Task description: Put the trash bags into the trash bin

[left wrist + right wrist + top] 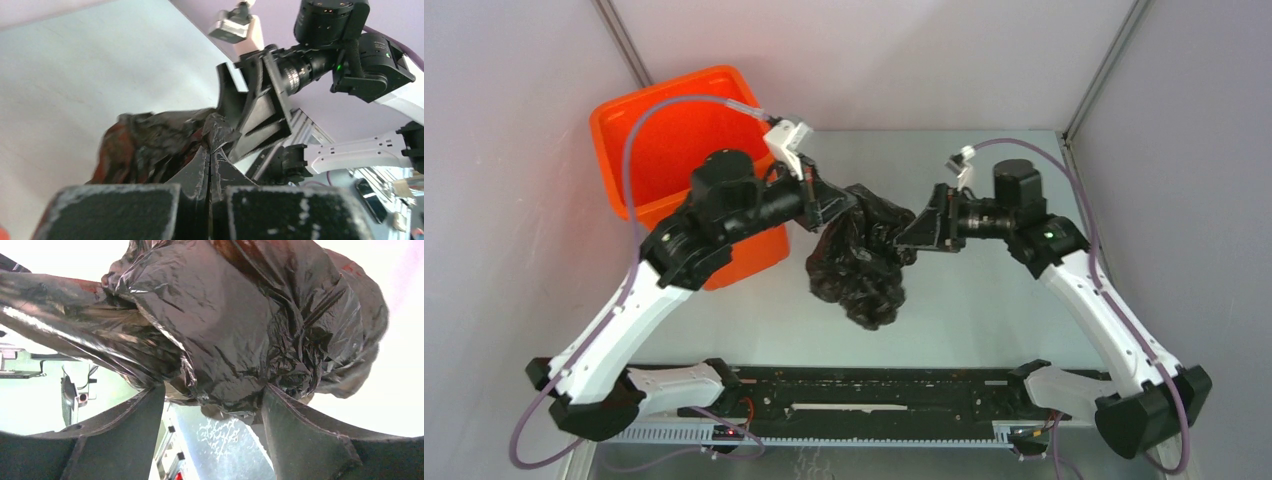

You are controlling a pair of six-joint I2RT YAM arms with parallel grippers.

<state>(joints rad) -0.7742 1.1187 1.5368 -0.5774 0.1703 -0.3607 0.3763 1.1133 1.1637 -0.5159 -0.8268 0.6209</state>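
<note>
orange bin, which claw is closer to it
Left. The left claw, shut on the black bag, sits just right of the orange bin; the right claw is farther right, beyond the bag.

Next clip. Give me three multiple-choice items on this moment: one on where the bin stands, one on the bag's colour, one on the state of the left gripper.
1. Where does the bin stand?
A. at the far left corner of the table
B. at the centre of the table
C. at the near right corner

2. What colour is the bag?
A. white
B. black
C. blue

3. How is the left gripper?
A. wide open and empty
B. shut on a fold of the bag
C. shut on the bin's rim

Key:
1 A, the top view shows it at the far left.
2 B, every view shows glossy black plastic.
3 B, its own wrist view shows it pinched together on a fold.
</note>
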